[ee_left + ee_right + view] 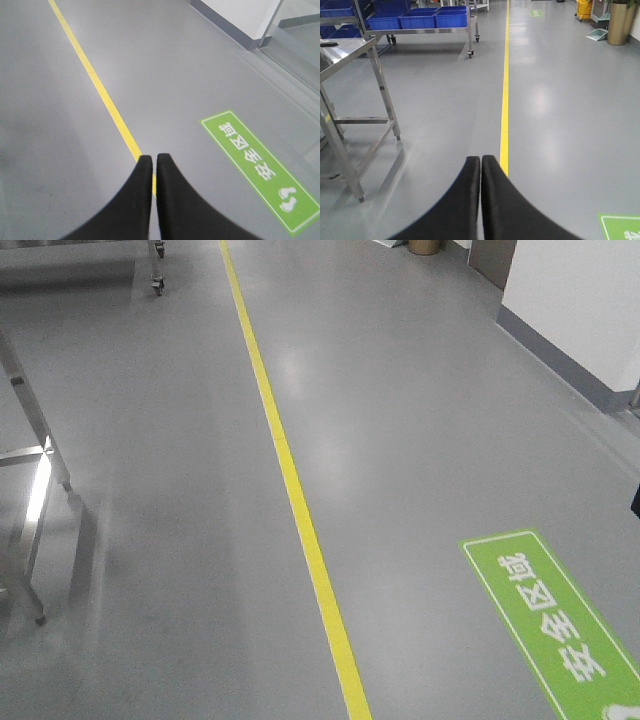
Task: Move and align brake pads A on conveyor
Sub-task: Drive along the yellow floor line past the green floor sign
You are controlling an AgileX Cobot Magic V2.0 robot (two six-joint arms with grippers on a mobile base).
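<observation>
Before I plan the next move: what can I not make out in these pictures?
Brake pads and conveyor: in no view; all cameras face the floor.
Green floor sign: front view, cut off by bottom edge.
Steel table: front view, cut off by left edge.
Blue bins: right wrist view, contents too far.
</observation>
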